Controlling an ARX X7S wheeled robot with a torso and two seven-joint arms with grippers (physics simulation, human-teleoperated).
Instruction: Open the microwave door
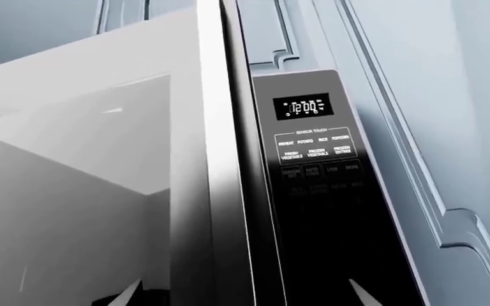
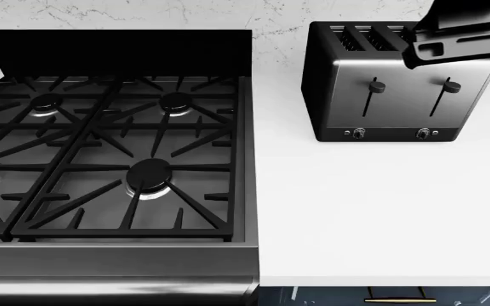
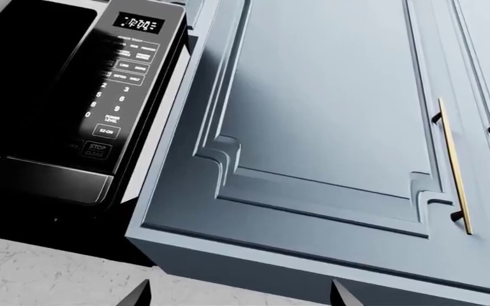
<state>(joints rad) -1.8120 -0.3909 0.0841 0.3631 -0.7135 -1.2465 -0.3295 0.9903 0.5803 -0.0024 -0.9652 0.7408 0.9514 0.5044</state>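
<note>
Glossy black glass covers the microwave's control panel (image 1: 318,191), which stands in the right half of the left wrist view with a lit clock and rows of small touch labels. Beside it, at the centre, runs the brushed metal edge of the microwave door (image 1: 219,191); the door appears swung partly out, and its pale, smooth outer face shows at the left. In the right wrist view the same microwave (image 3: 83,95) sits in the upper left, next to a blue-grey cabinet (image 3: 330,127) with raised moulded panels and slim brass handles (image 3: 453,172).

The left end effector (image 1: 245,294) shows only two light tips at the lower edge, wide apart and holding nothing. The right end effector (image 3: 240,294) is likewise spread and empty.

My judgement: the risk is that a tip slides off the smooth, narrow door edge, or presses a touch key on the panel just beside it.

The head view shows a black cast-iron stove (image 2: 109,146), a steel toaster (image 2: 398,83) and a white bench (image 2: 381,210), not the microwave.
</note>
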